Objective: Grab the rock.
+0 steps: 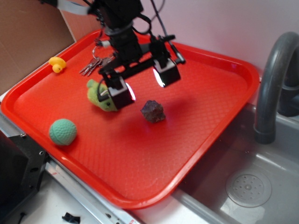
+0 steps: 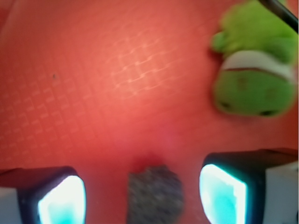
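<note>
We saw the rock (image 1: 153, 111) on the red tray (image 1: 196, 116), its long axis unclear. The gripper (image 1: 142, 84) hung above it pointing down, its 2 fingers (image 1: 167, 73) spread wide, touching nothing.

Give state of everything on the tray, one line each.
hand: open, above the tray, holding nothing
rock: on the tray, free, between the fingers in the wrist view
green plush toy: lying beside one finger
teal ball: resting, untouched
keys: lying flat
yellow duck: near the rim
</note>
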You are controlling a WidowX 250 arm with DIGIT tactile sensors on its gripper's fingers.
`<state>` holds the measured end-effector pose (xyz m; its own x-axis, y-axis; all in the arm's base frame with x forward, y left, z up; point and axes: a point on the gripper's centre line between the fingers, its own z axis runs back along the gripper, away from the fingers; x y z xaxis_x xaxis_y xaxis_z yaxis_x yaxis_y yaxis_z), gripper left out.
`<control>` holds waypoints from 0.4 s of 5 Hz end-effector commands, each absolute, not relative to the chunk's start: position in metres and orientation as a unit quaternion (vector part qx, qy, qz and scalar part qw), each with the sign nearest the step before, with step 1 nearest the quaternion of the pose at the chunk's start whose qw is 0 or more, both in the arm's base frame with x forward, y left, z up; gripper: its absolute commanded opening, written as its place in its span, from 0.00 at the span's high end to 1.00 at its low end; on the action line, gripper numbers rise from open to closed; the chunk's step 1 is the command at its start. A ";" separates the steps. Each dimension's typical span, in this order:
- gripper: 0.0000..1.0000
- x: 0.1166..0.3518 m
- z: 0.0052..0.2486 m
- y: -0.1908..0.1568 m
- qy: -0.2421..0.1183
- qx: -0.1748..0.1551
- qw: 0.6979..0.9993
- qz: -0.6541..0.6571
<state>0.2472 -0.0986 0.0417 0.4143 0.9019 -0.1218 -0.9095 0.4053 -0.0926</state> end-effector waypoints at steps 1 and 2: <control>0.00 0.255 0.034 -0.125 0.035 -0.089 0.867 0.489; 0.00 0.252 0.031 -0.130 0.035 -0.073 0.869 0.489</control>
<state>0.2436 -0.1305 0.0217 0.5140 0.8467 -0.1377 -0.8574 0.5121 -0.0516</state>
